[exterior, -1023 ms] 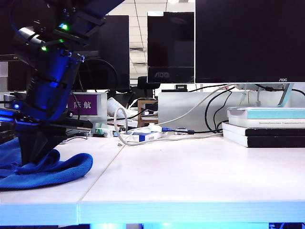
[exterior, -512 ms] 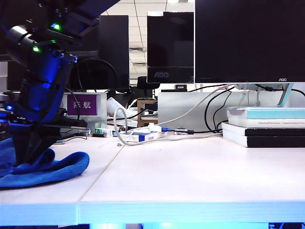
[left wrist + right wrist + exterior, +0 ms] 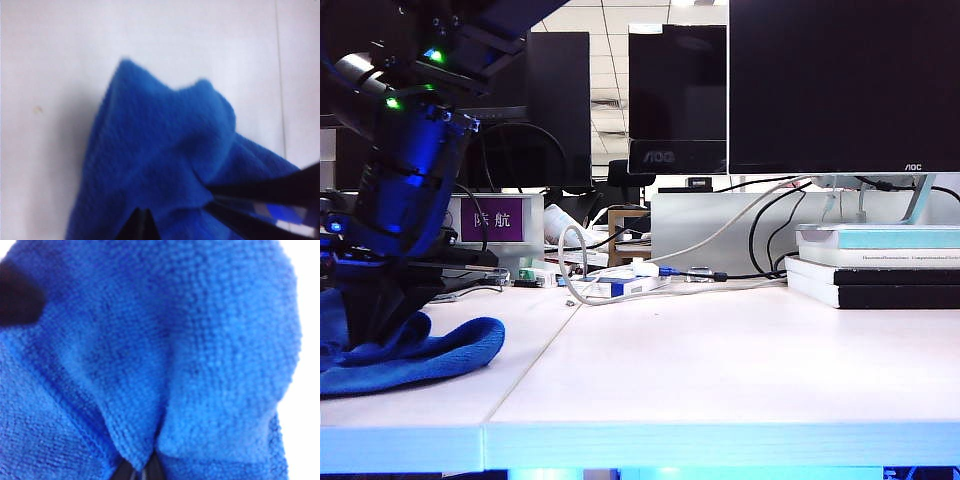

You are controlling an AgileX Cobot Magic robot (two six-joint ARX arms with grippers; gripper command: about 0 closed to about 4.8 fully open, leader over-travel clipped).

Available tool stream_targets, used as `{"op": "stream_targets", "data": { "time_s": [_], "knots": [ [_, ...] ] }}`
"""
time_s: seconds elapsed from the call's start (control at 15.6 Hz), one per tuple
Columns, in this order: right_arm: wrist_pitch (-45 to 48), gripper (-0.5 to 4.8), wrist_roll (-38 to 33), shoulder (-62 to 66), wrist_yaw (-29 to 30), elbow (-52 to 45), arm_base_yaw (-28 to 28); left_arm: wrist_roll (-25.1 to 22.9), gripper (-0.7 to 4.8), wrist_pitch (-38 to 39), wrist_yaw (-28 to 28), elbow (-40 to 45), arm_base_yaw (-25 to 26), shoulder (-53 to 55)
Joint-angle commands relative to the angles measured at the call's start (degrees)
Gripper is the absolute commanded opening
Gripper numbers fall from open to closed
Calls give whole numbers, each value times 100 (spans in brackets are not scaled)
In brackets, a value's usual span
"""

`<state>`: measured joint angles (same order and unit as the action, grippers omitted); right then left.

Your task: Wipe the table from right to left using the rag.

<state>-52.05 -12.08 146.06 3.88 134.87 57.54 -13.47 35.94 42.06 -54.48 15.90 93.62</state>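
The blue rag [image 3: 440, 350] lies bunched at the far left of the white table [image 3: 720, 370], under the dark arms. In the left wrist view my left gripper [image 3: 142, 222] has its black fingertips together, with folds of the rag [image 3: 160, 150] gathered at the tip. A second black gripper finger [image 3: 265, 200] digs into the cloth beside it. My right gripper [image 3: 142, 471] has reached across and is shut on a pinched fold of the rag [image 3: 175, 340], which nearly fills that view. In the exterior view the fingertips are hidden behind the cloth and arm bodies.
The table's seam [image 3: 535, 365] runs just right of the rag. Cables and a power strip [image 3: 620, 285] lie at the back middle, stacked books [image 3: 880, 265] at the back right, monitors [image 3: 840, 80] behind. A purple sign [image 3: 495, 220] stands behind the arms.
The arms and the rag have slid a little to the left. The rag's right end has drawn back from the seam.
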Motion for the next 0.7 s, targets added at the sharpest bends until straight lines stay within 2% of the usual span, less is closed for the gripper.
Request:
{"op": "stream_targets", "data": {
  "time_s": [0.06, 0.45, 0.64, 0.7],
  "knots": [
    [-212, -5, 31, 81, 199, -26, 33, -26, -6, -160, 70, 2, -7, 144],
    [-173, -5, 28, 81, 291, -26, 4, -28, -6, -293, 55, 2, -96, 708],
    [-212, -4, 22, 52, 374, -24, -4, -26, -5, -330, -247, 2, -92, 772],
    [-216, 14, 20, 13, 505, -24, -26, -26, -6, -348, -297, 2, -94, 774]
  ]
}}
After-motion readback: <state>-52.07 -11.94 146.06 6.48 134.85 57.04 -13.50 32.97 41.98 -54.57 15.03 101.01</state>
